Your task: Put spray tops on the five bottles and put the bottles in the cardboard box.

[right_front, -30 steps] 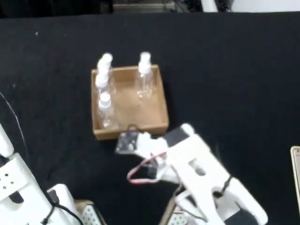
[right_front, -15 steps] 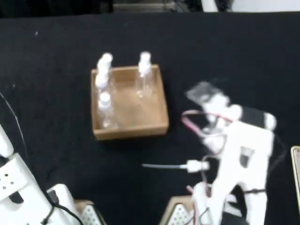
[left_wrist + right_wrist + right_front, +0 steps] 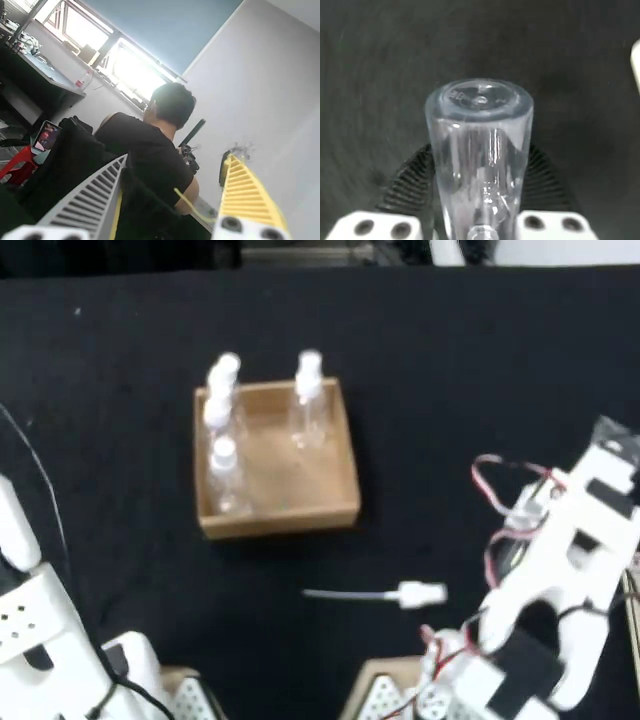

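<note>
Right gripper (image 3: 479, 175): clamped on clear bottle (image 3: 480, 125) (base outward)
Left gripper (image 3: 172, 195): wide apart, empty
Spray top (image 3: 420, 593): lying on table (image 3: 450, 390)

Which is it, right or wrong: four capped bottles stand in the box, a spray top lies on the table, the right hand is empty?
Wrong: the right hand holds a clear bottle without a top, as the right wrist view shows. Four capped bottles in the box and the spray top on the table are correct.
</note>
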